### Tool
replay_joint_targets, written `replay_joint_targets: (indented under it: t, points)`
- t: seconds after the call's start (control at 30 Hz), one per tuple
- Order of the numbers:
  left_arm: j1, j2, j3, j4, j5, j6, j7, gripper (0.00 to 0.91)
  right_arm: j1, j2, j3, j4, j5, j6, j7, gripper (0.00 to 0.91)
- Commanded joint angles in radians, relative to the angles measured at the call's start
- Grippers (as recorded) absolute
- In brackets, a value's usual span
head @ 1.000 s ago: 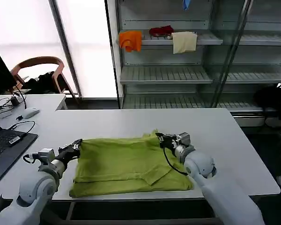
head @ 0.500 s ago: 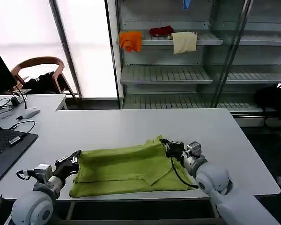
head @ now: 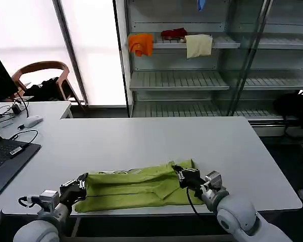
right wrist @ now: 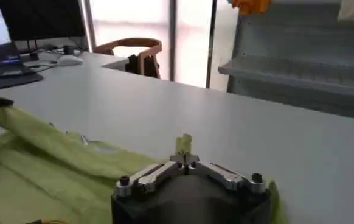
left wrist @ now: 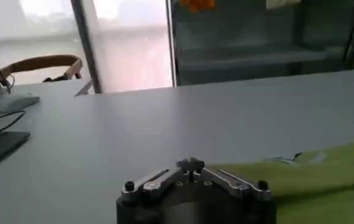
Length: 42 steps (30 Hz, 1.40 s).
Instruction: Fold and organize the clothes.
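Observation:
The lime-green T-shirt [head: 136, 187] lies as a long, narrow folded band close to the table's front edge. My left gripper [head: 82, 181] is at the band's left end, shut on the fabric edge. My right gripper [head: 178, 172] is at the upper right part of the band, shut on a fold. The right wrist view shows a small green tip of T-shirt [right wrist: 49, 158] poking out between the shut jaws of the right gripper [right wrist: 185, 157]. In the left wrist view the left gripper [left wrist: 190, 164] has its jaws together, with the T-shirt [left wrist: 323, 176] spreading off to one side.
The grey table [head: 156, 138] stretches bare behind the shirt. A laptop [head: 5, 156], cables and a mouse [head: 33, 121] sit at the left. A wooden chair [head: 43, 75] stands behind. Shelving at the back holds orange [head: 140, 43], dark red [head: 173, 33] and cream [head: 198, 45] cloths.
Both grippers have pulled back toward the table's front edge, carrying the shirt's far edge with them. The shirt has gone from a wide spread to a narrow band.

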Motion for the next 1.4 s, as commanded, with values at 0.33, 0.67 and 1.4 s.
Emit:
replay_joint_targets:
  t: [0.33,0.67,1.4]
  points:
    - [0.017,-0.028,0.06,0.03,0.091,-0.01,-0.012,0.01,-0.078,0.006,0.011,-0.024,-0.032,0.061,0.087,0.091]
    - [0.069,0.008,0.052,0.019,0.192,0.004,-0.013,0.907,-0.112,0.047,-0.028,0.004,-0.022,0.076,0.429,0.907]
    - [0.289,0.046,-0.181,-0.289,0.097,-0.003,-0.09,0.907,-0.201,0.039,0.096,0.203,-0.133,0.165,0.573,0.907]
